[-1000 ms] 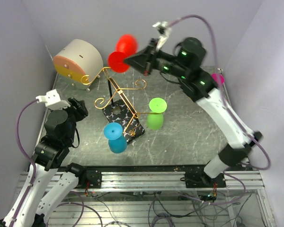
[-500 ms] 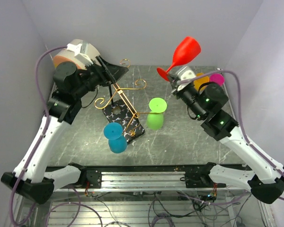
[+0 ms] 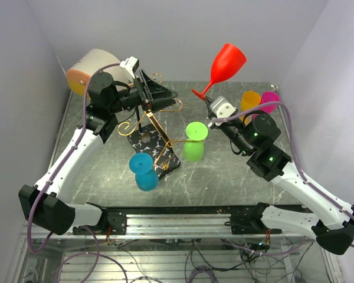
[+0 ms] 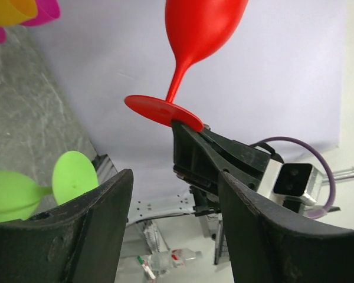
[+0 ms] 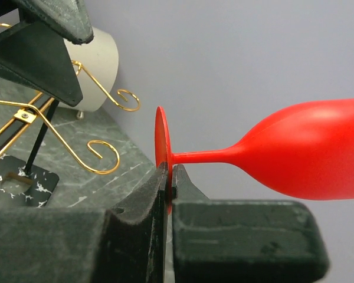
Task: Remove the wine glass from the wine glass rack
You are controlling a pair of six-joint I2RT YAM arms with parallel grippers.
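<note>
At upper centre-right of the overhead frame, we note the right claw clamped shut on the rim of the foot of the red wine glass. The glass is off the wine glass rack, held in the air with its bowl tilted up toward the back wall, well apart from the gold arms. Left of centre, the left claw stands spread wide with nothing between its fingers, above the rack's rear scroll ends. A green glass and a blue glass sit at the rack's near arms, over the dark marbled surface.
</note>
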